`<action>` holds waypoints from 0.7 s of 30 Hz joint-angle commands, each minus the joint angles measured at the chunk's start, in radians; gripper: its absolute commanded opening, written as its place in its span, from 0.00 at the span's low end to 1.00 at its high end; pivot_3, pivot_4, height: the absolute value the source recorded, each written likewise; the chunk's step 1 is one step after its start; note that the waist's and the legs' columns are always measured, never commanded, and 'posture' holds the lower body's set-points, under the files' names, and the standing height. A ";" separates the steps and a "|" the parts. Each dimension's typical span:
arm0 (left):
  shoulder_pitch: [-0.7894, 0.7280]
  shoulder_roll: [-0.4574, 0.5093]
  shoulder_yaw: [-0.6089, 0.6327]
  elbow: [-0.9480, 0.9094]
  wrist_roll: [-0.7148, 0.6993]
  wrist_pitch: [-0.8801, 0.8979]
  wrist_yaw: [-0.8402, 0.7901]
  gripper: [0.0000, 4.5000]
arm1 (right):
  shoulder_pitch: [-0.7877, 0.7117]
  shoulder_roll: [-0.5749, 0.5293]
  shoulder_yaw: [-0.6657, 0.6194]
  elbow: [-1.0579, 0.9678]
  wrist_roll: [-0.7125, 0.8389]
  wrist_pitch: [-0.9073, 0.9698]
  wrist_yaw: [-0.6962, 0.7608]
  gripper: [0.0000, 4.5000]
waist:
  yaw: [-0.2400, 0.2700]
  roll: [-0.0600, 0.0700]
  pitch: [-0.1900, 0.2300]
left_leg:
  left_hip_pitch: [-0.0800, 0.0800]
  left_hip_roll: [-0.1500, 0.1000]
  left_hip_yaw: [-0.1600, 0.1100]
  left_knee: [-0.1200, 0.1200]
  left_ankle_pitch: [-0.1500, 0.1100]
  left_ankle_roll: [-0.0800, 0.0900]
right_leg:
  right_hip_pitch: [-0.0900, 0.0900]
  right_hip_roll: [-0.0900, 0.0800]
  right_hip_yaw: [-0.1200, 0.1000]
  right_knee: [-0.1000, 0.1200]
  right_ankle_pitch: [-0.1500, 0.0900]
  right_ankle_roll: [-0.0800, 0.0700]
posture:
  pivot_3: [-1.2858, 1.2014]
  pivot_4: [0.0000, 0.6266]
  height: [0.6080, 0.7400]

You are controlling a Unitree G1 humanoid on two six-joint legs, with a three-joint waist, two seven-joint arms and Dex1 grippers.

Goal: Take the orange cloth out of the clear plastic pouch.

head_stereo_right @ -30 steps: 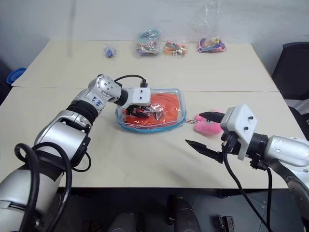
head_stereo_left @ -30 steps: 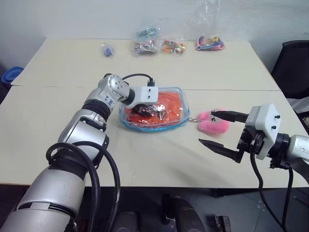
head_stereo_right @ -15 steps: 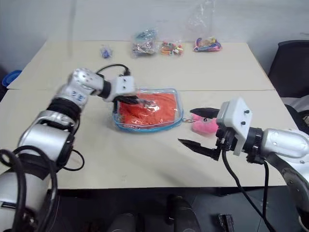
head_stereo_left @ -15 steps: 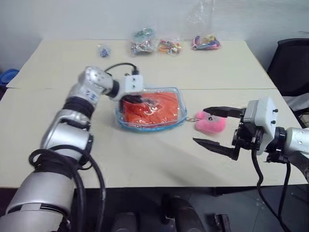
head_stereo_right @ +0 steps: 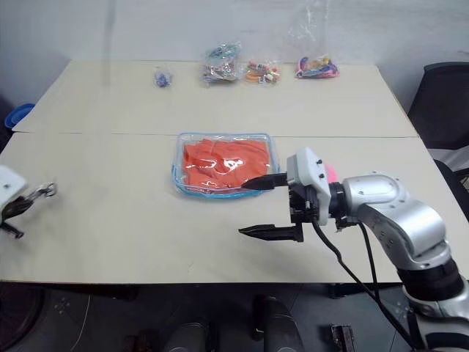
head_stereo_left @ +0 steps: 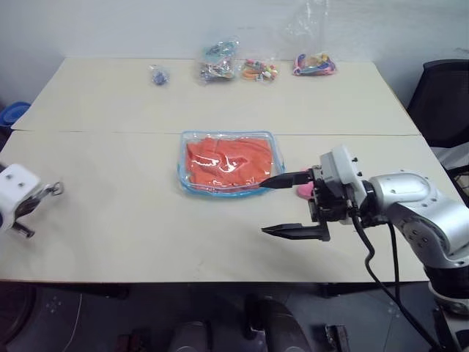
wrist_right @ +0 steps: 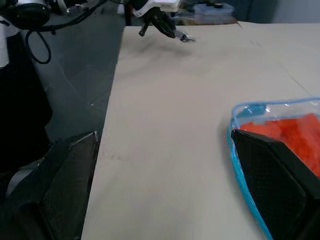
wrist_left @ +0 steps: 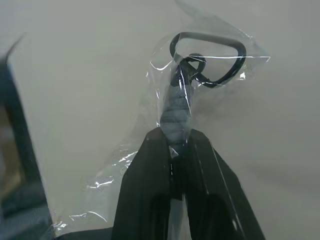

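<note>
Left eye view: the orange cloth [head_stereo_left: 223,164] lies inside the clear plastic pouch [head_stereo_left: 189,181] at mid-table.
One finger of the wide-open, empty right gripper [head_stereo_left: 282,205] reaches the pouch's near corner and hides most of the pink plush charm [head_stereo_left: 303,191]. At the table's left edge the left gripper [wrist_left: 172,150] pinches a small plastic-wrapped black ring [wrist_left: 210,57]; its arm is cut off.

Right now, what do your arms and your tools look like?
My right arm is shiny silver with rounded joints and a black cable hanging under it. Its tool has a white boxy block and two long, pointed black fingers. My left tool has a white block too, with flat black fingers.
</note>
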 commanded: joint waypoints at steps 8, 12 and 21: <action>0.071 -0.128 0.147 -0.161 -0.159 0.076 0.136 0.58 | -0.026 0.019 -0.004 0.053 -0.057 -0.039 0.068 1.00 | 0.006 -0.003 -0.002 | -0.001 0.000 0.000 0.000 -0.001 -0.001 | 0.000 0.000 -0.001 0.003 0.000 0.000 | 0.52 0.24 1.00; 0.075 -0.111 0.144 -0.201 -0.217 0.114 0.114 0.84 | 0.014 -0.002 -0.032 0.045 -0.072 -0.041 0.064 1.00 | -0.001 -0.003 -0.002 | 0.000 0.001 0.000 0.000 -0.001 -0.002 | -0.001 0.001 -0.001 0.003 0.000 0.000 | 0.52 0.24 1.00; 0.190 0.199 0.353 -0.348 -0.601 0.300 -0.465 1.00 | 0.166 -0.097 -0.159 0.026 -0.138 -0.058 0.000 1.00 | -0.016 -0.001 -0.001 | -0.002 0.002 0.000 0.000 -0.002 -0.005 | -0.002 0.002 -0.001 -0.001 -0.001 -0.002 | 0.52 0.24 1.00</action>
